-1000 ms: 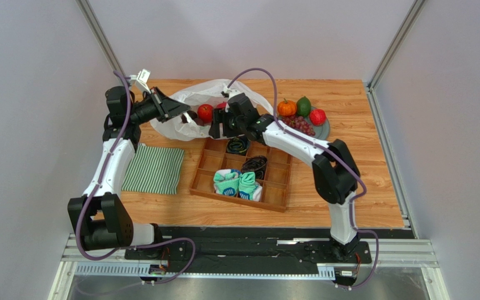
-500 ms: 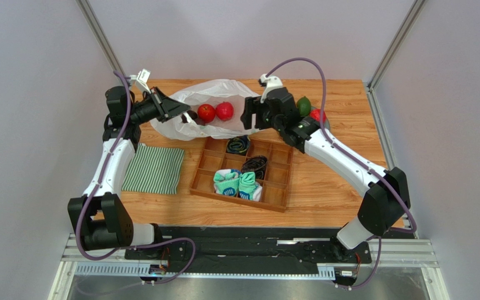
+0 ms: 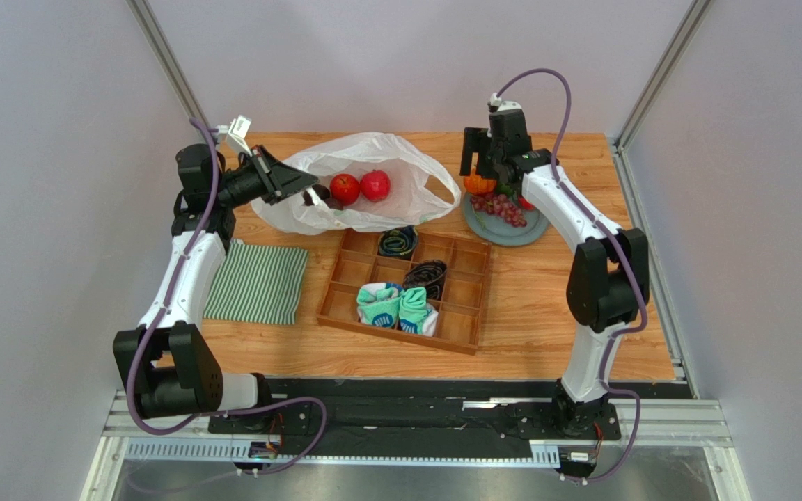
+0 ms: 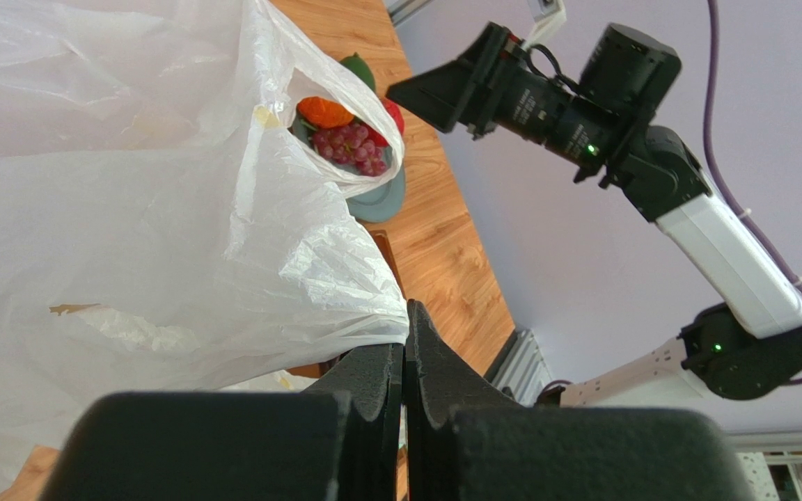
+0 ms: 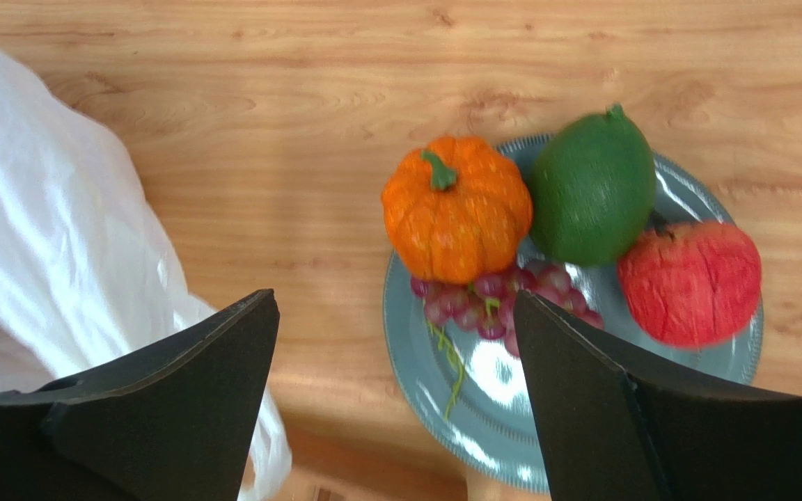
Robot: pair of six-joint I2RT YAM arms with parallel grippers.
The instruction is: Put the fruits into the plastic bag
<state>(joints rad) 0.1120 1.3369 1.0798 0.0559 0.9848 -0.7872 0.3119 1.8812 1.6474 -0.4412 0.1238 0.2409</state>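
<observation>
The white plastic bag (image 3: 400, 172) lies open at the table's back. Two red apples (image 3: 345, 188) (image 3: 376, 185) lie inside it, with a small dark rounded thing (image 3: 322, 193) beside them. My left gripper (image 3: 295, 186) is shut on the bag's edge (image 4: 269, 303) and holds it up. My right gripper (image 3: 484, 167) is open and empty, hovering over the grey-blue plate (image 5: 478, 407). On the plate are the orange pumpkin (image 5: 455, 207), the green avocado-like fruit (image 5: 591, 188), a red apple (image 5: 690, 282) and the grapes (image 5: 499, 297). The grapes and the pumpkin lie between the spread fingers.
A wooden divided tray (image 3: 458, 313) with teal socks (image 3: 397, 306) and black rolled items stands in front of the bag. A green-and-white striped cloth (image 3: 259, 282) lies at the left. The plate sits just right of the bag's mouth.
My right gripper left a second red apple in the bag, drew out of its mouth and swung right to above the plate. The left gripper kept its hold.
</observation>
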